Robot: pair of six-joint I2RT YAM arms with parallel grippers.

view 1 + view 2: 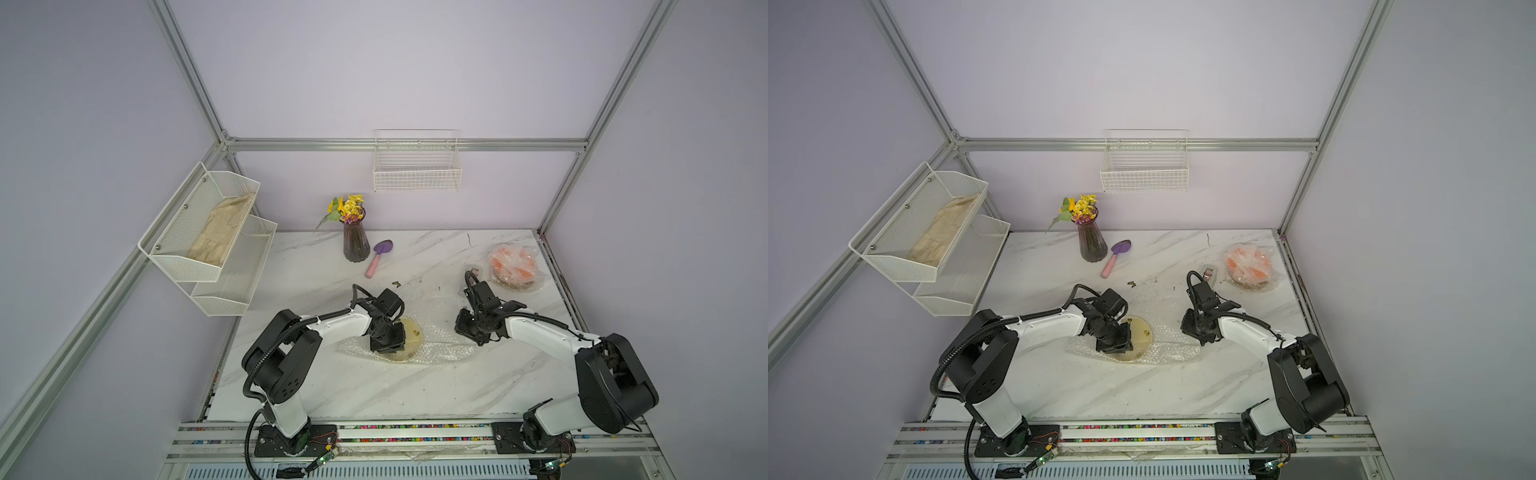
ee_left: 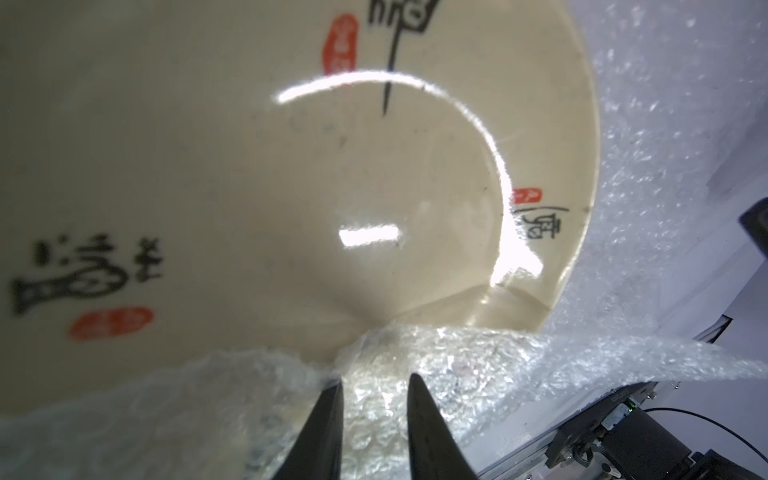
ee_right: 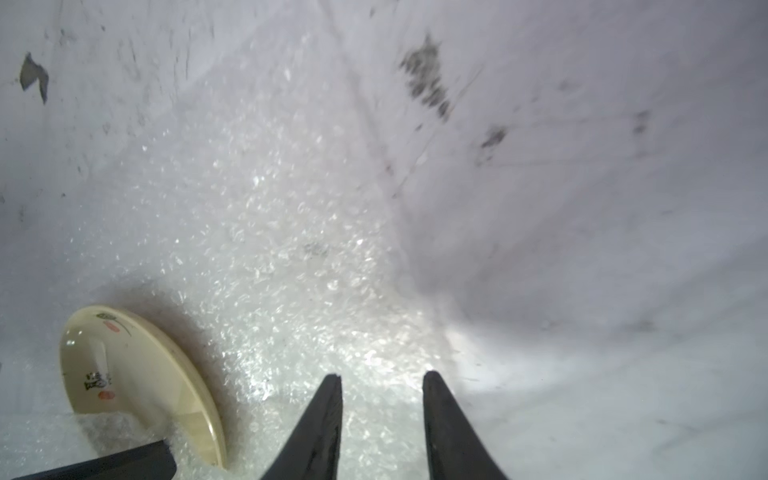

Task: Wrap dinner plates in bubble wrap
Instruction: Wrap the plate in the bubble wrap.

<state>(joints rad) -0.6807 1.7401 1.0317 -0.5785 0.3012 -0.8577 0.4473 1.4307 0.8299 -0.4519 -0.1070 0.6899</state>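
A pale cream plate [image 1: 412, 332] [image 1: 1144, 330] with dark brush marks and red stamps lies on a clear bubble wrap sheet [image 1: 444, 349] [image 1: 1173, 351] mid-table. My left gripper [image 1: 386, 340] [image 2: 376, 380] hangs over the plate's near-left rim, part open around a bunched flap of the bubble wrap [image 2: 415, 357] lifted onto the plate [image 2: 270, 187]. To the right of the plate [image 3: 137, 374], my right gripper [image 1: 467, 328] [image 3: 382, 376] is open just above the sheet [image 3: 291, 257], near its right edge, holding nothing. An orange plate [image 1: 513, 262] [image 1: 1250, 262] sits bundled in wrap at the back right.
A dark vase of yellow flowers [image 1: 356, 243] and a purple trowel [image 1: 378, 257] stand at the back. A tape dispenser [image 1: 1210, 274] lies beside the wrapped bundle. A small dark scrap [image 1: 397, 284] lies behind the sheet. White wire racks [image 1: 208, 241] and a basket [image 1: 417, 174] hang on the walls.
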